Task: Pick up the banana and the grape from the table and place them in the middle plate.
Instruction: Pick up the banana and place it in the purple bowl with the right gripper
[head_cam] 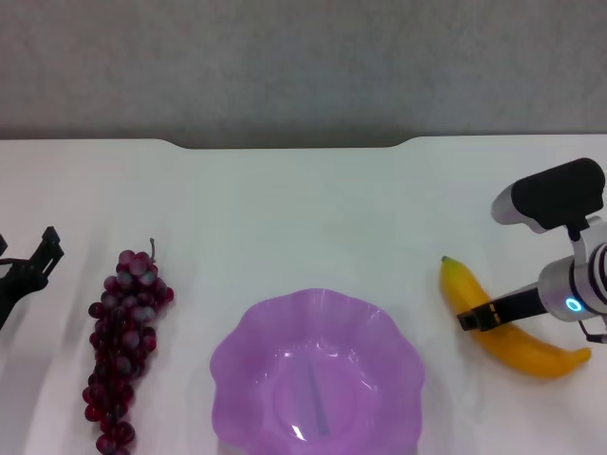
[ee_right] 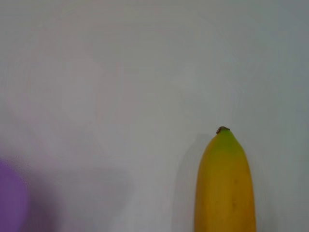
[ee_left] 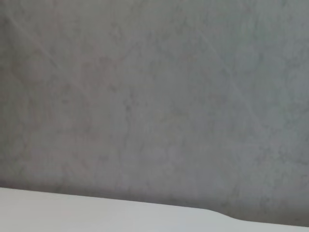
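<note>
Right gripper (head_cam: 479,316) set across the middle of the banana (head_cam: 512,327) on the table (head_cam: 303,209); whether its fingers have closed cannot be told. Judged step: grasping the banana; next, lift and carry it to the middle plate (head_cam: 318,379) beside the gripper's tip. Grape (head_cam: 123,346) lies just beside the parked left gripper (head_cam: 28,270), which is open

Head cam looking down over the table (head_cam: 303,204); right wrist hugging the banana (ee_right: 225,186), shared; left wrist facing the far edge.
</note>
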{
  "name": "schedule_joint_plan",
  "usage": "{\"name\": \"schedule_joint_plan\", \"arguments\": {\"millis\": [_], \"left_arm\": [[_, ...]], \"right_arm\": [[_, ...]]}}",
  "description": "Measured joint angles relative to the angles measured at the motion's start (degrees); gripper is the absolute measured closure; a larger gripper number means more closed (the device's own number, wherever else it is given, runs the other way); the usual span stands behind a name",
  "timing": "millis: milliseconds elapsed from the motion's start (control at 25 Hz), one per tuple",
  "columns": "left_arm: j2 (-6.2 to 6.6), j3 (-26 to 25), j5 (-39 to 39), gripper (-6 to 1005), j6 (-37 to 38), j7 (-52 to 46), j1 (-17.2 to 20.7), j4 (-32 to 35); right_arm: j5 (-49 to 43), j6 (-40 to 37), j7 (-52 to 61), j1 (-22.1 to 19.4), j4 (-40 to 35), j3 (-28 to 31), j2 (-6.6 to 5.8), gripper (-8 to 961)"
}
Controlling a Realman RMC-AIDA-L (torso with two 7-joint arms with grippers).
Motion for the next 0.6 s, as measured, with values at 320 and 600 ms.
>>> {"name": "schedule_joint_plan", "arguments": {"millis": [320, 600], "left_arm": [[0.07, 0.01, -0.01, 226, -0.20, 0.00, -0.07, -0.14], [0.09, -0.03, 0.07, 226, -0.44, 0.59, -0.30, 0.12]], "right_arm": [[2.45, 11.74, -0.58, -8.05, 22.20, 0.17, -0.19, 460], [11.64, 12.22, -6.42, -8.37, 26.16, -2.83, -0.14, 461]]}}
